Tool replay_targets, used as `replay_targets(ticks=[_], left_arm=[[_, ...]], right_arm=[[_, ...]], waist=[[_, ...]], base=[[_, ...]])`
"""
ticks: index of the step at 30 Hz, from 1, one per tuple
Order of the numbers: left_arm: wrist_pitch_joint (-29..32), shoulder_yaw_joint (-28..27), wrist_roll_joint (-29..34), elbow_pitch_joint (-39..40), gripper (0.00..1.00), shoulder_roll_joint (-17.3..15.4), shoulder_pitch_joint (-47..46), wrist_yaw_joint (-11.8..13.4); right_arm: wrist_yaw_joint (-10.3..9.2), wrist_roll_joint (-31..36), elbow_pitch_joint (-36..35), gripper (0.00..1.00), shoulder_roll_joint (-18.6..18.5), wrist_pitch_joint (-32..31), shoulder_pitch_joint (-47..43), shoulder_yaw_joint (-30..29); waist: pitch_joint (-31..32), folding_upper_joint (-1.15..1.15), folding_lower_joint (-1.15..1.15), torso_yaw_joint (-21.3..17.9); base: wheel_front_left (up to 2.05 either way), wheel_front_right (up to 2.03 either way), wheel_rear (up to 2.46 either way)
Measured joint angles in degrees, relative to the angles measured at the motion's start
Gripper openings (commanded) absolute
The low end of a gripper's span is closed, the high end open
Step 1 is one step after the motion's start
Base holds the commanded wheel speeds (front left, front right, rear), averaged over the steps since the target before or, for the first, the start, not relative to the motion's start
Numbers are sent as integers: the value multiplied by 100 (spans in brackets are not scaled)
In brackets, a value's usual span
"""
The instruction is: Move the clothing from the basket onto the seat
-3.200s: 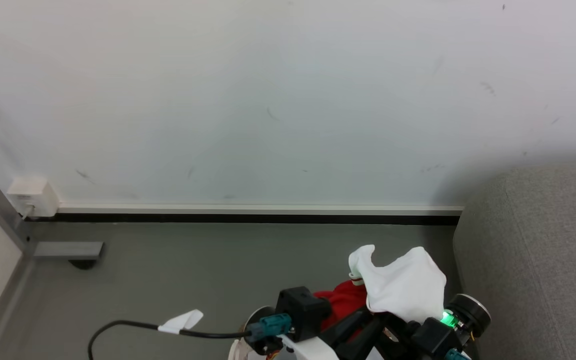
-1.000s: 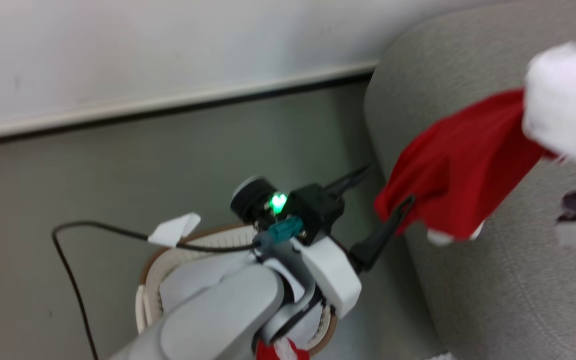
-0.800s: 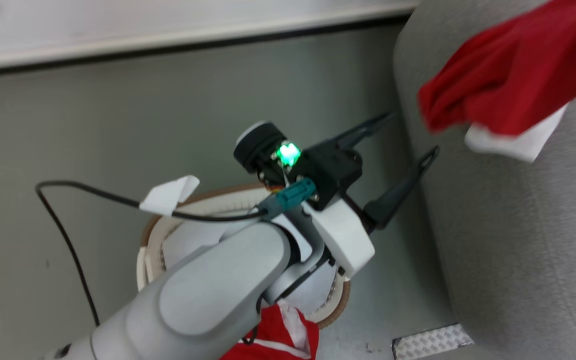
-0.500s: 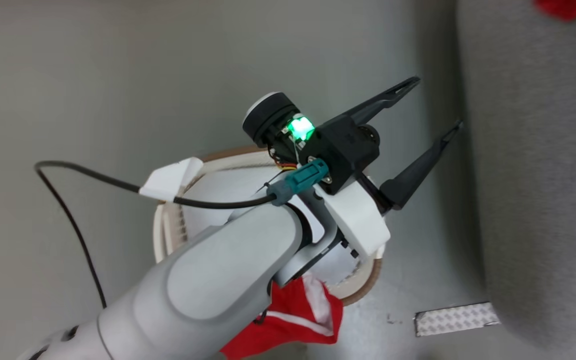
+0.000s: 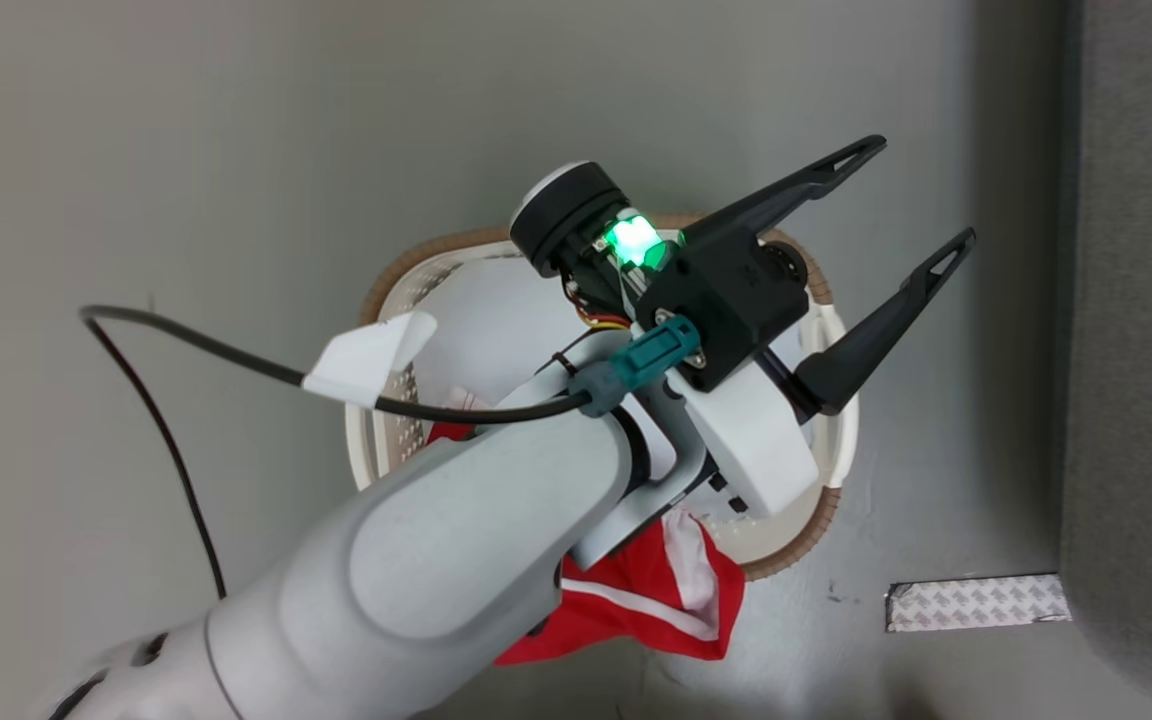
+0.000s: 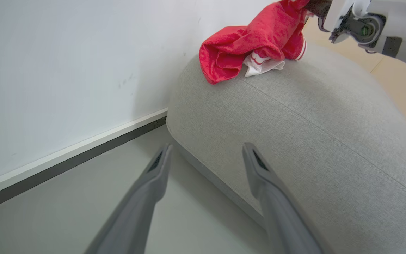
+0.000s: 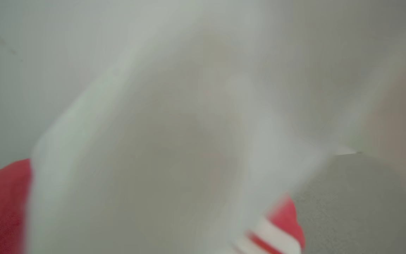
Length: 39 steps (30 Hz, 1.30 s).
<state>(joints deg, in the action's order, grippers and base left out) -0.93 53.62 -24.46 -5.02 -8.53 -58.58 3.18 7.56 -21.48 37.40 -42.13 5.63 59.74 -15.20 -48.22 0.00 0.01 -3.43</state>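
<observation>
Found one red garment point(image 6: 245, 53) with white stripes bunched on the rounded top of the grey couch point(image 6: 312, 141), close to the white wall point(image 6: 65, 53). Found a second red garment point(image 5: 656, 600) draped over the near rim of the laundry basket point(image 5: 841, 440), partly hanging outside above the grey floor point(image 5: 136, 150). Basket on the floor beside the couch, a gap between them. Logged left pincer point(image 5: 921, 192) above the basket's couch-side rim, fingers spread wide apart, nothing between them. Logged right pincer point(image 6: 314, 6) at the upper edge of the garment on the couch, fingers buried in cloth, clamped on it. Right wrist view blurred by pale cloth against the lens. Black cable point(image 5: 186, 345) with white tape tag point(image 5: 366, 355) leading to the left wrist. Patterned tape strip point(image 5: 976, 603) on the floor at the couch's foot.
</observation>
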Motion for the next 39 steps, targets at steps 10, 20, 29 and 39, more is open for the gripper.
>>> replay_targets(ticks=[10, 20, 29, 39], left_arm=[[-20, -21, -19, -129, 100, -130, 96, 93], [-332, -142, -291, -436, 100, -370, 793, 254], [-797, -358, -805, -698, 100, -648, 2003, 577], [-1215, -633, -1053, -845, 100, -950, 3149, 1011]], right_arm=[[-1, 867, 1494, 100, 582, 730, -57, -797], [-1, 1177, 1567, 100, 1386, 916, -1159, -494], [-1, 1570, -133, 100, 2206, 940, -3167, -468], [-1, 1862, -1886, 100, 2883, 954, -4752, 74]], waist=[[125, 0, -1, 30], [1052, 0, -2, -190], [2324, 0, -3, -382], [3649, 0, -4, -365]], base=[[0, 0, 0], [0, 0, 0], [0, 0, 0], [0, 0, 0]])
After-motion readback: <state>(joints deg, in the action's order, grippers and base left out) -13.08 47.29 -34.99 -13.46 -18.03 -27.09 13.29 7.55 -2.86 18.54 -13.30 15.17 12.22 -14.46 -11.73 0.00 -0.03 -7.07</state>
